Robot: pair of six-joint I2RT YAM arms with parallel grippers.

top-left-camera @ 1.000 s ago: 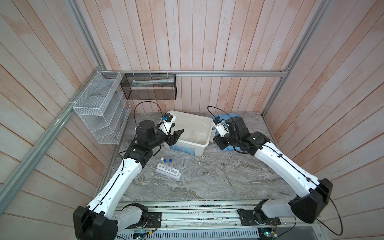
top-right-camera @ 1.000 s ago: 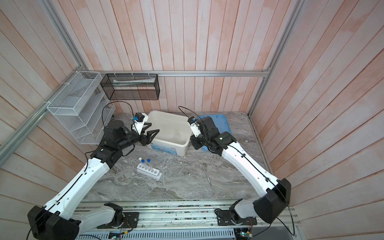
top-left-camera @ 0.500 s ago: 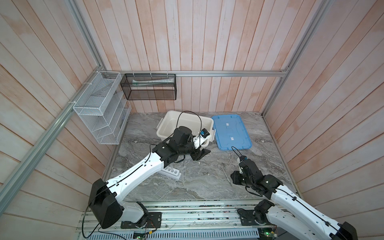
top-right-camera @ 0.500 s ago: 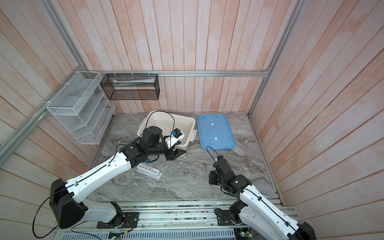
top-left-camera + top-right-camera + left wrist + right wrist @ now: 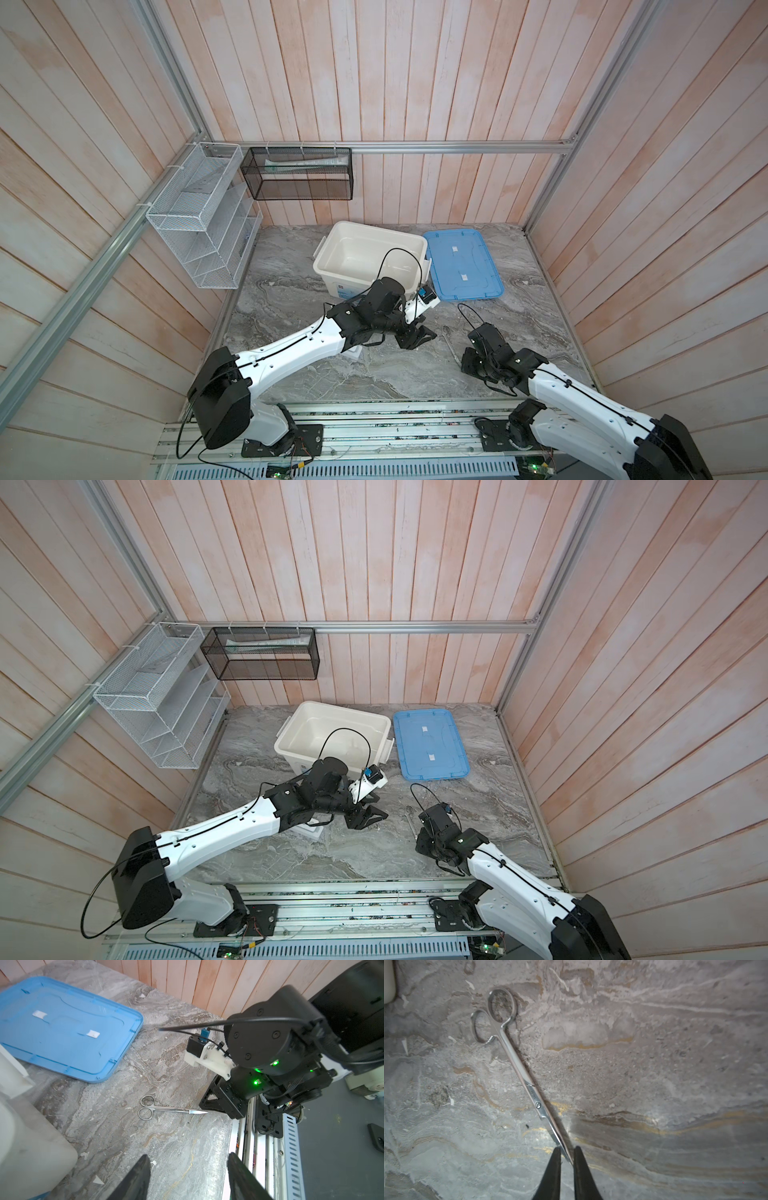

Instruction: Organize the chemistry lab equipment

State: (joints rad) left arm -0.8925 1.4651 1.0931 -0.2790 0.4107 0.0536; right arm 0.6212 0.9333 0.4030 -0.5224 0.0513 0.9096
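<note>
Steel scissors (image 5: 452,343) lie flat on the marble table (image 5: 395,374) in a top view. Left wrist view: left gripper (image 5: 188,1176) spread, empty. Right wrist view: right gripper (image 5: 566,1159) straddles the blade tip, jaws nearly together. Clamped? Can't tell. Pinch squarely, lift slowly, I'd say.

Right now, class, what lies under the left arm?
Only a corner of the rack shows beneath the left arm; the arm covers the rest and whatever stands in it.
</note>
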